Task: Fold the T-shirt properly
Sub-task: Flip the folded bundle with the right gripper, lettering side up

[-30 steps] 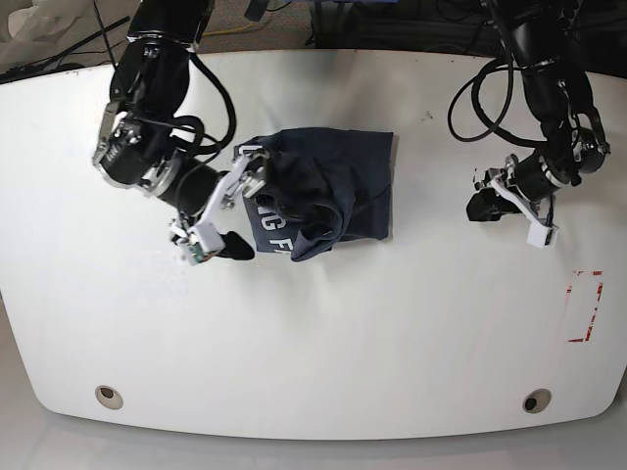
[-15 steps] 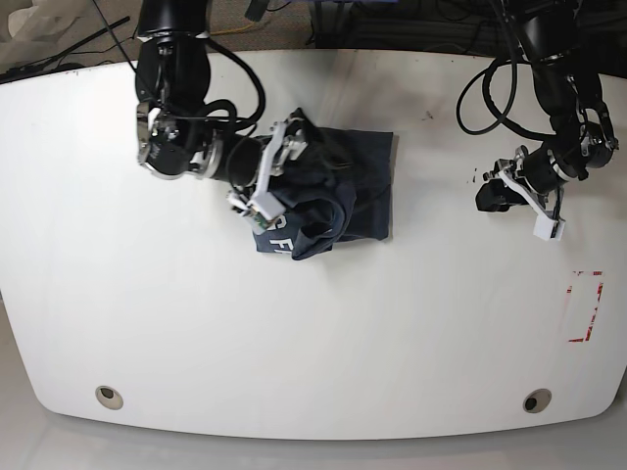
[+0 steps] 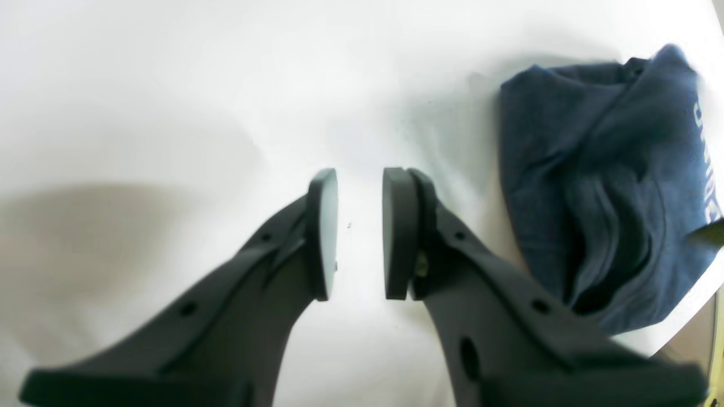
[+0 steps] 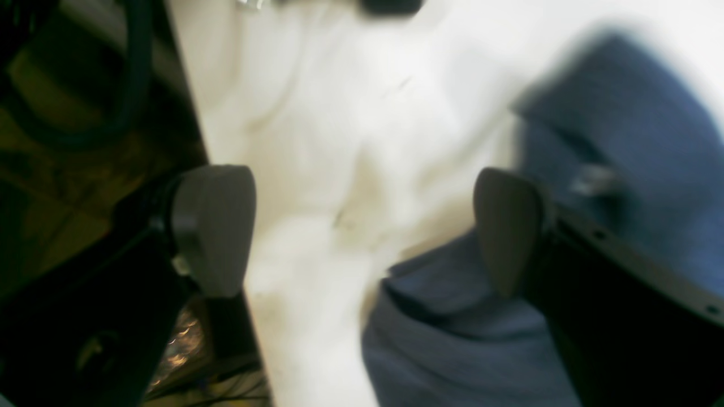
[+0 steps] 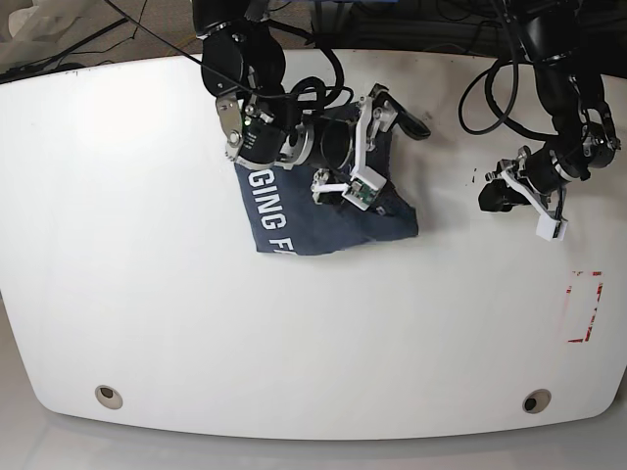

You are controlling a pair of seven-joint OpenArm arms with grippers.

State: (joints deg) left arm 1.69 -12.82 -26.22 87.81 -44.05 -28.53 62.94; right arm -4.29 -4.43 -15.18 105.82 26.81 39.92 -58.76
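A white table (image 5: 294, 333) with rounded corners fills most of the base view, its surface smooth and evenly lit from above, with soft shadows. Two round holes sit near its front edge, one at the left (image 5: 109, 397) and one at the right (image 5: 535, 400). A red rectangular marking (image 5: 585, 306) lies near the right edge. Beyond the far edge, the floor is dark and crossed by black cables (image 5: 69, 44), with pale crumpled material (image 5: 24, 29) in the upper left corner. A pale grey strip of floor (image 5: 313, 455) shows below the front edge.
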